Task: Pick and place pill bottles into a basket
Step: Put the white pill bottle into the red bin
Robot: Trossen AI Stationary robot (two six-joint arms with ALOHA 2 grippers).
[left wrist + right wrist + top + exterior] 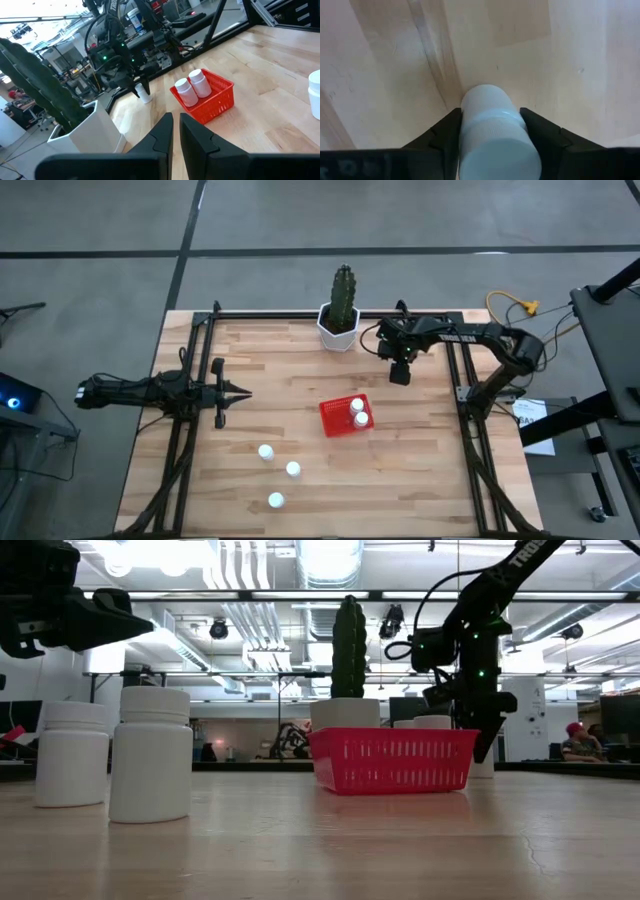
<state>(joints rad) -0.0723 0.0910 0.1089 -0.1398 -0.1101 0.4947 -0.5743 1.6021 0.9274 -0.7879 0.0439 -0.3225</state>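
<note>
Pill bottle, small, white, cylindrical plastic (492, 135), stands upright between the right pincer (492, 131) fingers, which touch its sides, closing on it, near the white cactus pot (338, 327). Beyond lies open worktop (430, 460), then the red mesh plastic basket (336, 419). The left pincer (241, 391) waits clenched, well apart.

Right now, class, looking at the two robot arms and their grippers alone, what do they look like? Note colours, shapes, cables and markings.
Both arms are dark, slim and jointed. The left gripper ends in two pointed black fingers. The right gripper is a blocky black unit with black cables looping around it. White lettering runs along the right arm's forearm, and small green lights glow on it. Its fingers are matt black wedges.
</note>
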